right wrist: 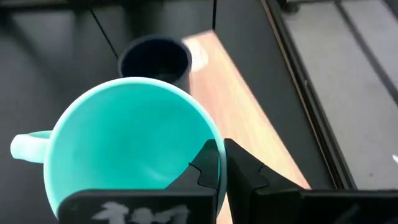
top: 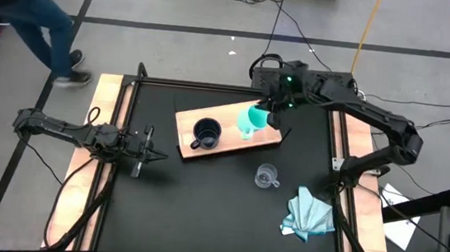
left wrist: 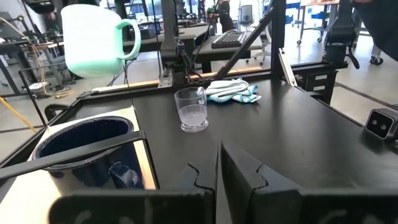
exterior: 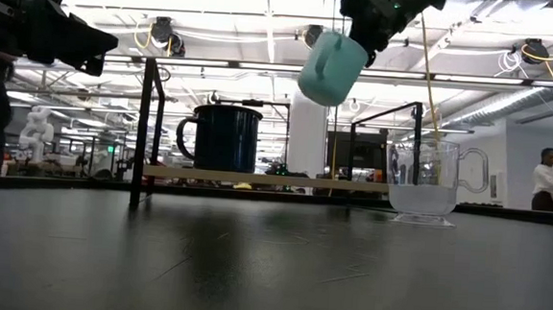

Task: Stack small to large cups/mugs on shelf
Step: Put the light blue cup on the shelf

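The turquoise mug (exterior: 332, 67) hangs in the air from my right gripper (right wrist: 222, 168), above the right end of the light wooden shelf (top: 227, 147). The black mug (top: 205, 132) stands upright on its base on the shelf's left part. The clear glass cup (top: 266, 176) stands on the black tabletop, on the near side of the shelf. My left gripper (top: 147, 143) waits shut over the table's left part, touching nothing. My right gripper pinches the turquoise mug's rim (right wrist: 208, 138) on the side opposite the handle (right wrist: 25, 146), one finger inside the mug and one outside. The fingers come from above, pointing down. The mug is lifted clear and hangs tilted below them.
A light-blue cloth (top: 308, 213) lies crumpled near the table's right near corner. The shelf board sits raised on a thin black frame (exterior: 143, 128). Wooden strips (top: 97, 122) border the table's left and right sides. A person (top: 29, 8) walks on the floor beyond the far left corner.
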Controlling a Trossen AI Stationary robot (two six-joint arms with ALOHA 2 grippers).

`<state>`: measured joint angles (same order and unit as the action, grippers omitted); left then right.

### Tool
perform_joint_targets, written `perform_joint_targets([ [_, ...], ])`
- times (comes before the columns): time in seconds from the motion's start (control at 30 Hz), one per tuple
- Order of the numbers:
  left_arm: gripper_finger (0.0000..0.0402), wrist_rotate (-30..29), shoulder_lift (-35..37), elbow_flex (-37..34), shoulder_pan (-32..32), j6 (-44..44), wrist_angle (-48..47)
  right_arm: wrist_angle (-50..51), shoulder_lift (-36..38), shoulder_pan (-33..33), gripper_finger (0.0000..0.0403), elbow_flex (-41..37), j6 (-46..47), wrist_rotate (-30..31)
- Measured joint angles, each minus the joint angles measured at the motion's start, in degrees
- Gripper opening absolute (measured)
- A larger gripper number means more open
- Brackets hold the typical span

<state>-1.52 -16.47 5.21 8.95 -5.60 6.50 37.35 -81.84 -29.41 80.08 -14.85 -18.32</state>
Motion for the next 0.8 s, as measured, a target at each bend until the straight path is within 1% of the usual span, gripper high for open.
perform_joint_targets([
  [0.1, 0.0024, 0.0, 0.0, 0.0, 0.0, -0.1, 0.0, 3.8, -2.9, -0.3, 0.0, 3.0, -2.4, 0.0],
  [0.33, 0.0024, 0.0, 0.0, 0.0, 0.0, -0.1, 0.0, 6.2, -9.2, -0.3, 0.0, 8.6, -5.4, 0.0],
  [0.7, 0.0024, 0.0, 0.0, 0.0, 0.0, -0.1, -0.2, 20.0, -21.4, -0.6, 0.0, 21.4, -12.8, 0.4],
  [0.8, 0.0024, 0.0, 0.0, 0.0, 0.0, -0.1, -0.7, 20.2, -23.6, -0.7, 0.0, 23.1, -13.1, 0.5],
])
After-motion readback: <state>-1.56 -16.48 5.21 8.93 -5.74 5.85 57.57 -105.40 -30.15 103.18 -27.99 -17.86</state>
